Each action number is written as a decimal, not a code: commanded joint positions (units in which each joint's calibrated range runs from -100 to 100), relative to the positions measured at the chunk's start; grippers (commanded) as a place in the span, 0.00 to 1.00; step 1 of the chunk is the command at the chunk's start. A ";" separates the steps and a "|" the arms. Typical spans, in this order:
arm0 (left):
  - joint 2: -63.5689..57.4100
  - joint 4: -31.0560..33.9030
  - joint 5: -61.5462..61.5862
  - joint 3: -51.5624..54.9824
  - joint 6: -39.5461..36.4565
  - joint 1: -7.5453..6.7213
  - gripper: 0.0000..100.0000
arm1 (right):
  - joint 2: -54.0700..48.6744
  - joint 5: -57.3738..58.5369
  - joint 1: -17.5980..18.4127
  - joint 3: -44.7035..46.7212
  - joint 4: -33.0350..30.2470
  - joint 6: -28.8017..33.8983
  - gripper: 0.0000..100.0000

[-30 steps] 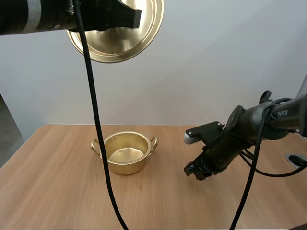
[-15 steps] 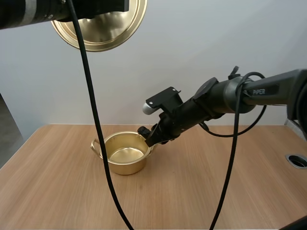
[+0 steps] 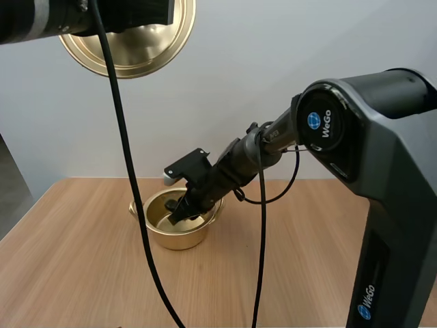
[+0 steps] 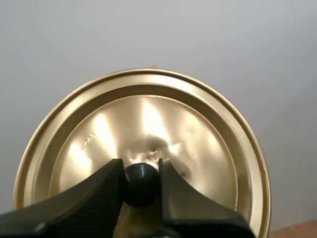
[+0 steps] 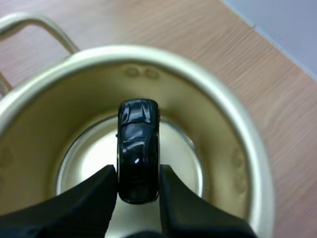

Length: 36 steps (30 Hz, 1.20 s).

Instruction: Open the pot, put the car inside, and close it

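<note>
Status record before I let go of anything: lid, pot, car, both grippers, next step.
lid: raised well above the table, knob pinched by left gripper
pot: open, upright on table
car: black, pinched in right gripper, inside the pot's mouth, not yet released
next step: probably release the car, withdraw, then bring the lid down

- Our pot is shiny gold with two loop handles. It stands upright and open, directly under our right gripper.
- The car is small, glossy and black. That gripper pinches it by its sides, and it hangs lengthwise inside the pot's mouth.
- The lid is round and gold. It is held up tilted, with its black knob clamped in our left gripper.
</note>
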 commanded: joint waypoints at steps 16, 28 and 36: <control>6.96 1.40 11.45 4.56 3.61 0.02 0.00 | -27.25 1.88 -7.91 0.21 -19.73 24.11 0.00; 27.59 6.91 12.64 16.34 13.45 -5.96 0.00 | -50.68 14.79 -23.73 0.21 -19.89 26.21 0.00; 39.70 13.54 -1.62 17.94 12.56 -12.86 0.00 | -56.53 23.17 -23.99 0.21 -20.43 27.11 0.00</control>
